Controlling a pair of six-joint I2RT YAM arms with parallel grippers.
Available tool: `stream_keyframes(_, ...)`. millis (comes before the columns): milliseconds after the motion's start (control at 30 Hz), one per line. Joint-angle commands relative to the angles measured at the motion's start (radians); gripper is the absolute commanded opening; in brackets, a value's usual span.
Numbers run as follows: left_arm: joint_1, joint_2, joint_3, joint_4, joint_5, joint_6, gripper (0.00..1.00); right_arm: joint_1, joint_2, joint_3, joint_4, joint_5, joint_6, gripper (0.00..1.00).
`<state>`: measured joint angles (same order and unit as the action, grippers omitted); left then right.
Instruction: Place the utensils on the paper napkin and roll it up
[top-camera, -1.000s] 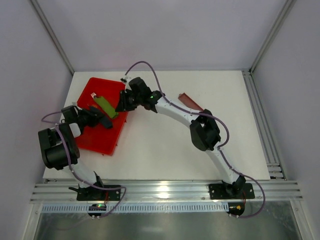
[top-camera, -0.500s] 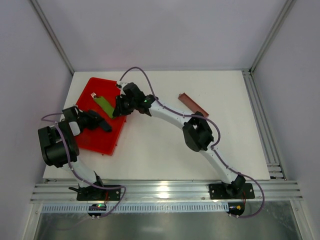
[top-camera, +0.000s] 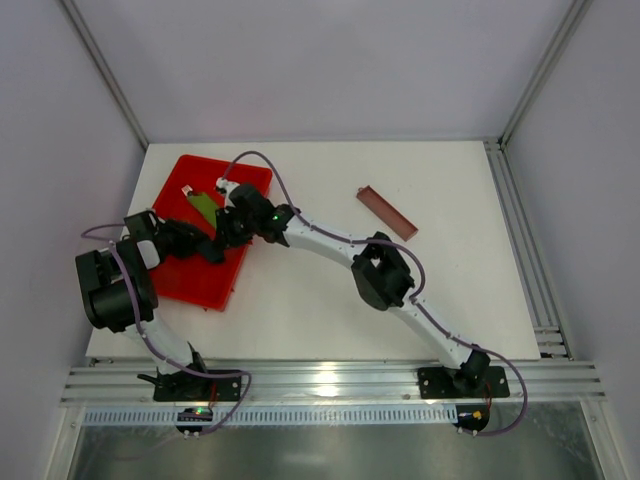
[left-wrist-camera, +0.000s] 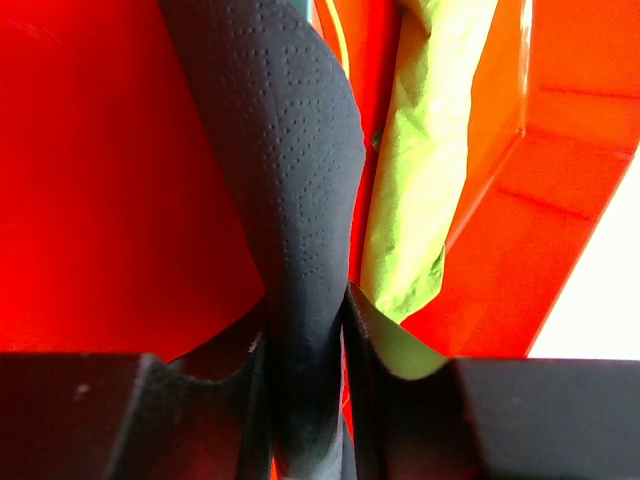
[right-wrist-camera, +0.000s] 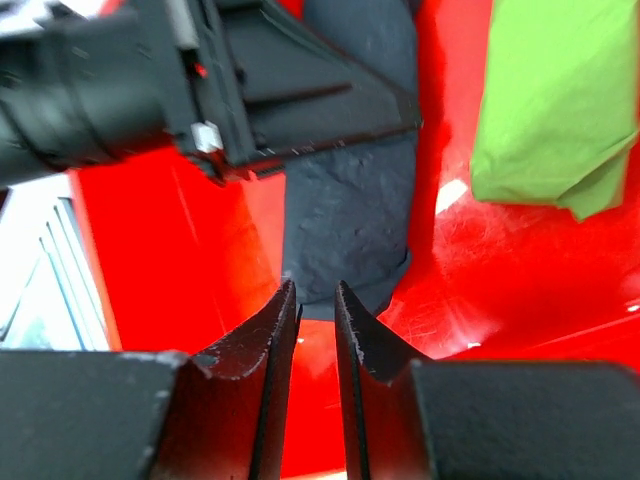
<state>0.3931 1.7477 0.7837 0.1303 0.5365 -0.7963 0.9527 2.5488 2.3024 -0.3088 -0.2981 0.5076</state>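
The black paper napkin (left-wrist-camera: 290, 150) lies rolled up in the red tray (top-camera: 200, 280), and my left gripper (left-wrist-camera: 305, 300) is shut on it. In the top view my left gripper (top-camera: 210, 250) is over the tray's middle. My right gripper (top-camera: 222, 232) is right beside it. In the right wrist view my right gripper (right-wrist-camera: 316, 290) has its jaws a narrow gap apart, with nothing between them. Its tips are just short of the napkin's (right-wrist-camera: 350, 220) lower edge, and the left gripper (right-wrist-camera: 250, 90) holds the napkin from above. No utensils show in any view.
A flat green piece (top-camera: 205, 207) lies in the tray's far part, close to both grippers; it also shows in the left wrist view (left-wrist-camera: 420, 150) and in the right wrist view (right-wrist-camera: 555, 110). A long brown tray (top-camera: 386, 211) lies on the white table (top-camera: 330, 290) to the right.
My right arm has swung left and nearer over the red tray, bringing its gripper up to the left gripper. The brown tray is now uncovered. The left gripper has barely moved.
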Motion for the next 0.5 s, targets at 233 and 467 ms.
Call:
stream_keyframes(233, 0.007, -0.013, 0.034, -0.081, -0.027, 0.04, 0.37, 0.015, 0.036, 0.069, 0.008, 0.027, 0.012, 0.22)
stream_keyframes(467, 0.007, -0.046, 0.049, -0.155, -0.055, 0.058, 0.44, 0.015, 0.057, 0.101, -0.038, 0.043, 0.009, 0.22)
